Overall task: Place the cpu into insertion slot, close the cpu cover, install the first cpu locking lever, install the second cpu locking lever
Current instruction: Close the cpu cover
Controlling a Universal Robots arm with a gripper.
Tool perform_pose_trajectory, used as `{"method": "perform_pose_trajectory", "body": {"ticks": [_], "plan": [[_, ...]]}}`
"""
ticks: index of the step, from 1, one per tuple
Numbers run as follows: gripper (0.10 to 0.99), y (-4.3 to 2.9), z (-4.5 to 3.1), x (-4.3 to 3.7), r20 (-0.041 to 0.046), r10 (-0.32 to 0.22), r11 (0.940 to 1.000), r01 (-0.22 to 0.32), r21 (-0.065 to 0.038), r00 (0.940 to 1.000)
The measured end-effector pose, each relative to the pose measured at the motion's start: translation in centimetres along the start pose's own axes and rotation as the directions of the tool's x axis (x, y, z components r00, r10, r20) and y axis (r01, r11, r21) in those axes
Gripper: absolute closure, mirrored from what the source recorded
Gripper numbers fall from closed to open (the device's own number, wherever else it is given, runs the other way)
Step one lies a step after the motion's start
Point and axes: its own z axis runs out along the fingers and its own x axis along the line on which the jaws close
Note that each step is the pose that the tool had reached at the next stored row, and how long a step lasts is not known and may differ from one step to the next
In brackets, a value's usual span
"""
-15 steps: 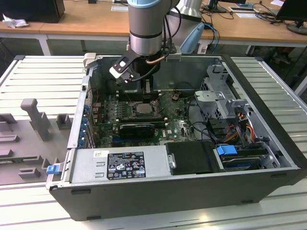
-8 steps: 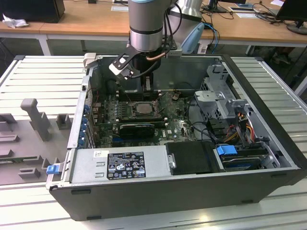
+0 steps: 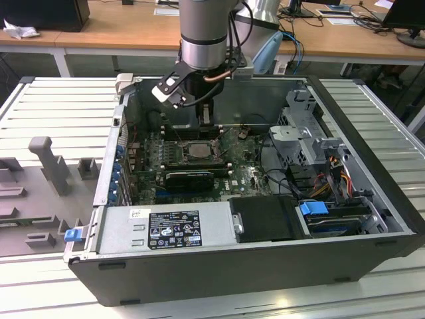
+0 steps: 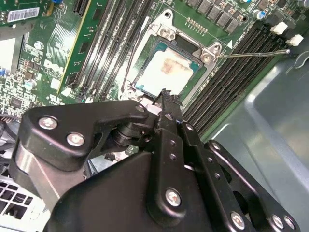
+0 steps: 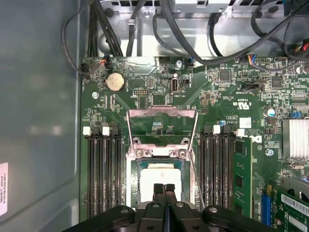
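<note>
Computer case (image 3: pixel 265 272): one, lying open-sided; the gripper reaches down inside it.
Arm (image 3: pixel 204 33): one, coming down into the case from above.
Power supply (image 3: pixel 166 229): one grey box, well apart from the gripper, at the far side of the board from it.
Motherboard (image 5: pixel 145 104): one green board, spread beneath the gripper.
Long black card (image 3: pixel 189 178): one, past the slot from the gripper.
Gripper (image 5: pixel 164 189): one, black, clenched; its two fingertips (image 5: pixel 158 191) press together with nothing between them.
Memory-slot banks: two, one (image 5: pixel 104 169) on each side (image 5: pixel 215 169) of the gripper, flanking the slot.
Insertion slot (image 5: pixel 133 176): one square socket, directly under the fingertips.
Cpu cover (image 5: pixel 161 114): one silver windowed frame, open, hinged up just beyond the fingertips, on the far side of the slot from the gripper.
Cpu (image 5: pixel 159 176): one pale square chip, seated in the insertion slot right below the fingertips; whether they touch it cannot be told.
Locking levers: two thin wires, one (image 4: pixel 129 63) alongside the slot, one (image 4: pixel 253 53) swung out over a memory bank.
White slot latches (image 5: pixel 87 130): four counted in the first wrist view.
Coin cell (image 5: pixel 115 82): one, beyond the cover from the gripper.
</note>
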Motion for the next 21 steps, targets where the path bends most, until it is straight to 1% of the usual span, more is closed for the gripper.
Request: {"method": "perform_pose_trajectory", "body": {"ticks": [2,7,17,19,21], "plan": [[0.98,0.18,0.02,-0.05,0.0001,0.0,1.0,0.0,0.001,1.0],[0.98,0.36,0.03,-0.09,-0.002,0.0,1.0,0.0,0.002,1.0],[0.98,0.44,-0.07,-0.17,-0.0056,0.0,1.0,0.0,0.002,1.0],[0.98,0.45,-0.24,-0.17,-0.0058,0.0,1.0,0.0,0.002,1.0],[0.98,0.49,-0.97,-0.15,-0.0058,0.001,1.0,0.0,0.002,1.0]]}}
